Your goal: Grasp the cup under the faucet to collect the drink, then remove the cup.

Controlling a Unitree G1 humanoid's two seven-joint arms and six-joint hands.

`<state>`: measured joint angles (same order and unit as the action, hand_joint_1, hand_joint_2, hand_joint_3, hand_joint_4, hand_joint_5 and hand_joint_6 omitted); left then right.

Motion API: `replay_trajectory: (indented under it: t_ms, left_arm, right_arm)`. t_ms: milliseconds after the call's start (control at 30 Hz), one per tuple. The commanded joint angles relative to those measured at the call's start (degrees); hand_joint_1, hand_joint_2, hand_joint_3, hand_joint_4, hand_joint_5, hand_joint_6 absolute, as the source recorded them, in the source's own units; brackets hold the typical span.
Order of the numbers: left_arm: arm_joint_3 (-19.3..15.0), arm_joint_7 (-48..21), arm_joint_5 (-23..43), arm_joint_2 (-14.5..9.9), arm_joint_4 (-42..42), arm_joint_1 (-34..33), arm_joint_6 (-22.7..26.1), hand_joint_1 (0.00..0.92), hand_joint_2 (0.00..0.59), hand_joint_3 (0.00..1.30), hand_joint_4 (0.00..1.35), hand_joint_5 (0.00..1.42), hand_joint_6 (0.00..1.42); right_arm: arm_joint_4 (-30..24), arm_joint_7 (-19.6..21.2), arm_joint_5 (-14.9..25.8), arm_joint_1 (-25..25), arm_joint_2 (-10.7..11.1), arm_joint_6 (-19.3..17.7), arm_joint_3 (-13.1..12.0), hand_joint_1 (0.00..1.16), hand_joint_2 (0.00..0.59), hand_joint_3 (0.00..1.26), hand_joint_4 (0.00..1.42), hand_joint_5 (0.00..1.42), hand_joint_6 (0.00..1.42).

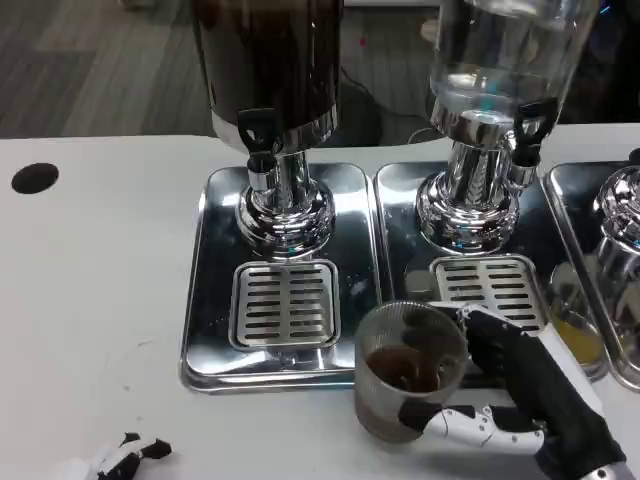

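A clear ribbed cup with dark drink in its bottom stands or hangs near the table's front edge, in front of the gap between two dispenser bases. My right hand grips it from the right, thumb below and fingers around its side. The dark drink dispenser stands at the back left with its black faucet over a slotted drip grate. My left hand lies at the bottom left edge, only partly in the picture, holding nothing that I can see.
A second dispenser with a clear tank stands at the back right on its own steel tray. Part of a third chrome base is at the right edge. A black hole marks the table's left.
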<state>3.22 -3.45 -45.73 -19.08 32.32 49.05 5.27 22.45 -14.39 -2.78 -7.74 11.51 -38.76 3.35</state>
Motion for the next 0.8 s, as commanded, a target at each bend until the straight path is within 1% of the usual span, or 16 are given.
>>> replay_trajectory:
  t_ms: [33, 167, 333, 533, 667, 800]
  left_arm:
    - [2.4, -2.9, -0.2, -0.3, -0.6, 0.7, 0.5, 0.000, 0.109, 0.27, 0.11, 0.25, 0.46]
    - [2.8, -3.1, -0.3, -0.5, -0.6, 0.7, 0.8, 0.000, 0.109, 0.27, 0.11, 0.25, 0.46]
    - [3.1, -3.4, -0.4, -0.7, -0.5, 0.5, 1.3, 0.000, 0.109, 0.27, 0.11, 0.25, 0.46]
    - [3.7, -3.7, -0.5, -1.3, -0.5, -0.2, 1.9, 0.000, 0.110, 0.27, 0.11, 0.25, 0.46]
    - [4.3, -3.9, -0.2, -1.6, -1.2, -0.9, 2.2, 0.000, 0.110, 0.26, 0.11, 0.25, 0.46]
    - [4.8, -3.8, -0.3, -1.8, -1.5, -1.2, 2.5, 0.000, 0.110, 0.26, 0.11, 0.25, 0.46]
  right_arm:
    - [2.2, -0.2, 1.7, 1.1, -0.2, -5.2, -0.8, 0.73, 0.049, 0.44, 0.47, 0.47, 0.36]
    - [4.9, 0.0, 1.3, 1.6, 0.0, -8.1, -1.1, 0.73, 0.048, 0.44, 0.47, 0.47, 0.36]
    - [8.7, 0.5, 0.8, 2.1, 0.5, -12.7, -1.8, 0.74, 0.048, 0.44, 0.47, 0.47, 0.36]
    - [12.9, 0.7, 0.7, 2.6, 0.7, -17.0, -2.4, 0.75, 0.051, 0.44, 0.47, 0.47, 0.37]
    - [15.2, 1.5, -0.7, 2.8, 1.2, -20.2, -3.0, 0.75, 0.054, 0.44, 0.47, 0.47, 0.37]
    - [17.4, 1.7, -1.0, 3.0, 1.4, -22.0, -3.0, 0.75, 0.055, 0.44, 0.47, 0.47, 0.37]
